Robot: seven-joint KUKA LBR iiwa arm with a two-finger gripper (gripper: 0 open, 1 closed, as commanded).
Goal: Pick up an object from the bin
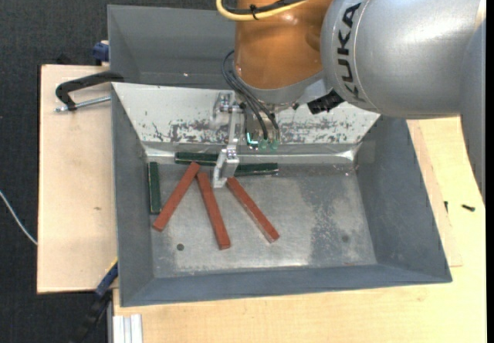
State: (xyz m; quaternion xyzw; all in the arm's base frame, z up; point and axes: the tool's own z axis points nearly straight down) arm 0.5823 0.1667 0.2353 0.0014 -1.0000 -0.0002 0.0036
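Note:
My gripper hangs low over the back middle of the bin floor, under the orange wrist cover. Its tip sits between the upper ends of two red-brown sticks: the middle one runs toward the front, and the right one slants to the front right. A third red-brown stick leans to the front left. Just behind the gripper, a dark green stick lies along the foot of the back wall, and another dark green piece lies to its right. Nothing shows in the gripper's hold.
A further dark green stick lies lengthwise by the left wall. The big silver arm covers the bin's upper right. The right half of the bin floor is bare metal.

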